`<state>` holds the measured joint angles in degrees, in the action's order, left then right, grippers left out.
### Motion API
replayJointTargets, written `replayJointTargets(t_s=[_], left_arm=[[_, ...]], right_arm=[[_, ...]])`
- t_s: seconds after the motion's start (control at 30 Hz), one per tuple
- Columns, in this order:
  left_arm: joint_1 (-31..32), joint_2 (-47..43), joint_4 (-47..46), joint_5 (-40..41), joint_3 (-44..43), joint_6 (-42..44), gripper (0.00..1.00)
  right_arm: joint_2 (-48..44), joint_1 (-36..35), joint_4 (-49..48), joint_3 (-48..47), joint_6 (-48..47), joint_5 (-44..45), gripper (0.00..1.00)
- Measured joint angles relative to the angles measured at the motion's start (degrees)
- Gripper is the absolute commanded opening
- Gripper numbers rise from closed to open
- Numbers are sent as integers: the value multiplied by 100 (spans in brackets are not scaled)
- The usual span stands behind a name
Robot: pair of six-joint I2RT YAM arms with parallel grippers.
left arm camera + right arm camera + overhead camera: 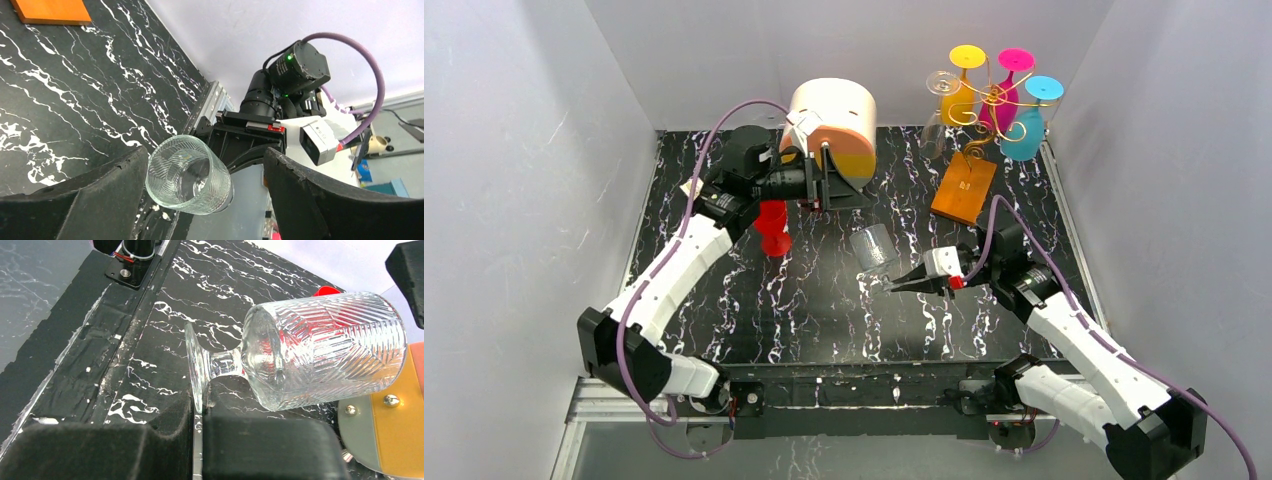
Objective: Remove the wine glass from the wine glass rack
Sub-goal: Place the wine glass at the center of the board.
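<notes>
The wine glass (320, 355) is off the wine glass rack (994, 95); the right gripper (197, 415) is clamped on its foot, the bowl tipped sideways over the middle of the table (754, 310), well apart from the rack; it seems to hang above the surface, though the views leave that unsure. The left gripper (205, 160) stands wide apart, empty. The removal looks done; the next move calls for the left gripper taking the glass by its bowl, then the right one releasing.
</notes>
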<state>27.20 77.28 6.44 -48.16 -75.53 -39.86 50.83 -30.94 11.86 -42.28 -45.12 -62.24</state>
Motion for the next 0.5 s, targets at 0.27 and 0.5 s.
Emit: replayJointTargets(t_s=[0.27, 0.5], left_arm=[[654, 452, 581, -293, -553, 748, 68], [787, 584, 1521, -363, -664, 1526, 65]], right_arm=[[63, -26, 223, -4, -142, -131, 1], [116, -33, 308, -42, -203, -160, 1]])
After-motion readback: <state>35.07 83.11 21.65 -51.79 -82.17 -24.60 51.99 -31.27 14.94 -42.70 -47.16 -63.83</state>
